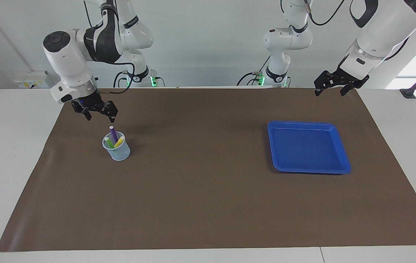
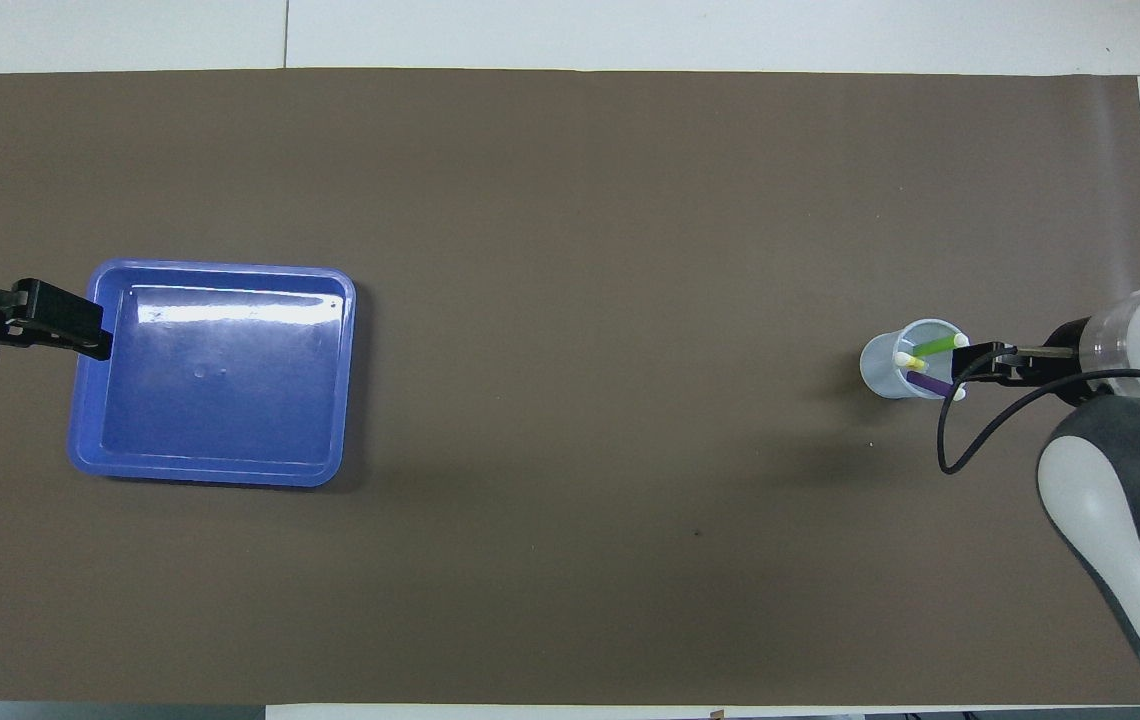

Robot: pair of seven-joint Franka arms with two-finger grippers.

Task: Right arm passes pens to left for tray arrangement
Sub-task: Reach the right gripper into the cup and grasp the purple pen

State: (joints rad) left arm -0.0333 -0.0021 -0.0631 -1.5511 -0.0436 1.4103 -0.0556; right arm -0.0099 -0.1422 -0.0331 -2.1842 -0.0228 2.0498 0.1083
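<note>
Brown mat (image 1: 208, 190): pens (image 1: 114, 138) in cup (image 1: 117, 150), tray (image 1: 308, 148) apart.

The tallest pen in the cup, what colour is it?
Purple pen, pale tip; clearest in the facing view.

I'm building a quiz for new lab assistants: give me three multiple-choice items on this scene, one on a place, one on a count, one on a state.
1. Where are the pens?
A. in the blue tray
B. standing in the cup
C. lying on the brown mat

2. How many pens are there?
A. two
B. three
C. five

3. What does the blue tray hold?
A. nothing
B. one pen
C. the cup

Answers:
1 B: the pens lean inside the cup, under the right gripper.
2 B: purple, green and yellow.
3 A: the blue tray shows only its bare floor; the left gripper waits beside it.
</note>
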